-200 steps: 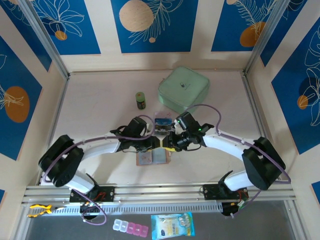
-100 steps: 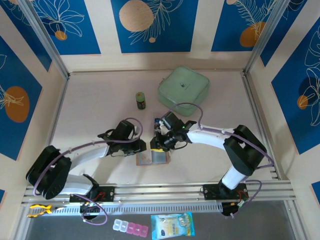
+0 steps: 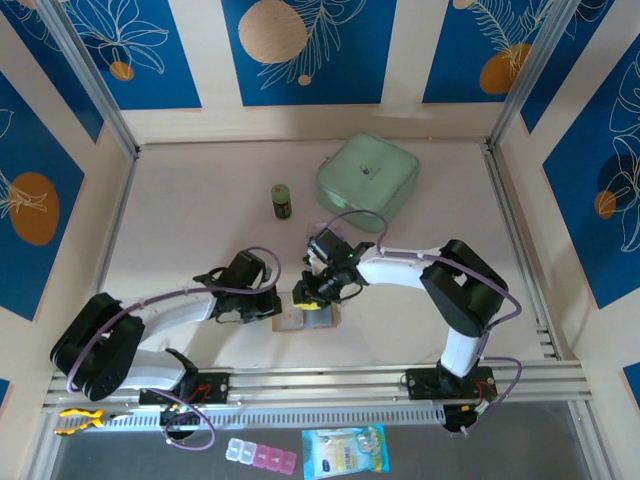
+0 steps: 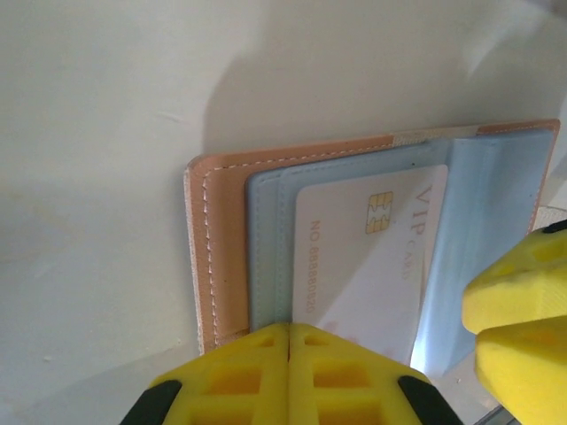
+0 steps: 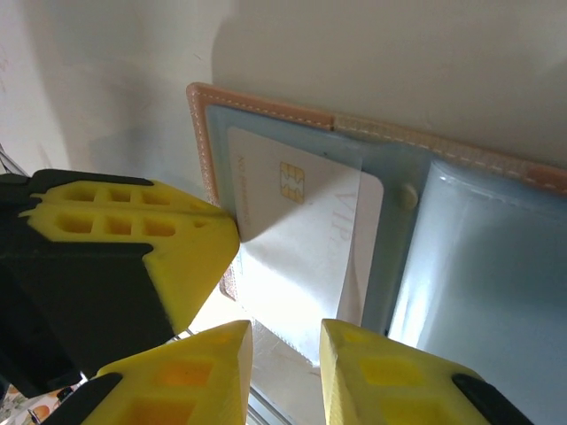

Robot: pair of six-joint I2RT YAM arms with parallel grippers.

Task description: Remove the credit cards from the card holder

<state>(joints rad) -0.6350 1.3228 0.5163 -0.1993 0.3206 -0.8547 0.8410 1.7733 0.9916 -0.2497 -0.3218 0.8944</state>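
**White plastic card** in the see-through pocket of the pinkish-tan leather card holder. In the left wrist view it reads "VIP" in large thin letters, "CARD" smaller beside it, and "NO." with a number beginning 888, the later digits unclear. In the right wrist view "VIP" is faintly legible on the card. The print on the blue-printed sachet and the mark on the mint-green zip case are too small to read.
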